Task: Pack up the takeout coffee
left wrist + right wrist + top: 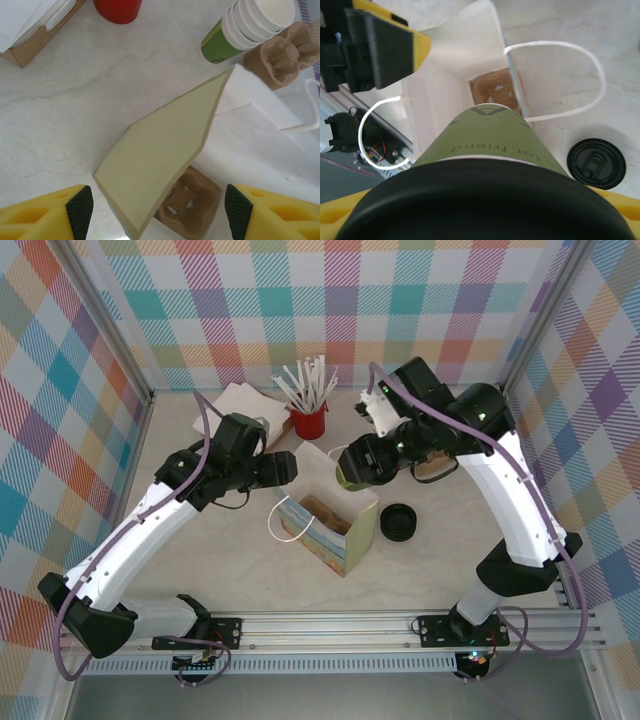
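Closest to the bases is the paper bag [360,532], standing open with a cardboard carrier [492,90] sitting in its bottom, plus a loose black lid [398,521] just beside it on the right. The left gripper [287,468] hangs at the bag's far-left wall with its fingers [80,210] spread. The wall sits between them but isn't pinched, and I'd guess it's there to keep the mouth open. The right gripper [358,465] is clamped on the takeout coffee [490,135], lid on, hovering over the opening and not inside yet. Lowering it into the carrier looks like the next bit. Further back: red cup of white sticks [309,422], napkin box [245,400], stack of cups [250,22].
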You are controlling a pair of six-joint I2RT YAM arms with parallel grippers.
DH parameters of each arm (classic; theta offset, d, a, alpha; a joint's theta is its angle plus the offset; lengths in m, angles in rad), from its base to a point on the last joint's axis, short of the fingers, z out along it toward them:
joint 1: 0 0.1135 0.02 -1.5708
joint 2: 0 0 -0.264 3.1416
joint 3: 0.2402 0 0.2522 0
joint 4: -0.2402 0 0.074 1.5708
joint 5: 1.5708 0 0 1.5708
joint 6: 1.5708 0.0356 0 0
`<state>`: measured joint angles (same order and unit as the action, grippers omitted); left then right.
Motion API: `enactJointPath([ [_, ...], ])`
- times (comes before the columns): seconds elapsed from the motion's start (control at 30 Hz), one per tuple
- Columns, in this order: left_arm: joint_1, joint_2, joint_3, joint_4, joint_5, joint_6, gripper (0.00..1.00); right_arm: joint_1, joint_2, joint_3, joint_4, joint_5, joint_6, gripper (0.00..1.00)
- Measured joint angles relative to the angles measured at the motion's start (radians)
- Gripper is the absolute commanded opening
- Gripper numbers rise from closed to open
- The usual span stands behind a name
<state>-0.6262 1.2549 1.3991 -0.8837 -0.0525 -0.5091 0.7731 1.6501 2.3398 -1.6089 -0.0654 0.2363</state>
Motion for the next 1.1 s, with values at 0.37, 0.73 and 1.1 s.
enactJointPath([
  [0.37,0.000,0.001,-0.047,0.005,-0.001,-0.026,0.70,0.095,0.093,0.001,0.000,-0.008,0.037,0.75],
  [0.73,0.000,0.001,-0.080,0.023,-0.005,-0.042,0.70,0.126,0.149,-0.005,0.002,-0.047,0.045,0.74],
  [1.1,0.000,0.001,-0.087,0.023,-0.017,-0.053,0.69,0.126,0.149,-0.127,0.068,-0.110,0.064,0.73],
])
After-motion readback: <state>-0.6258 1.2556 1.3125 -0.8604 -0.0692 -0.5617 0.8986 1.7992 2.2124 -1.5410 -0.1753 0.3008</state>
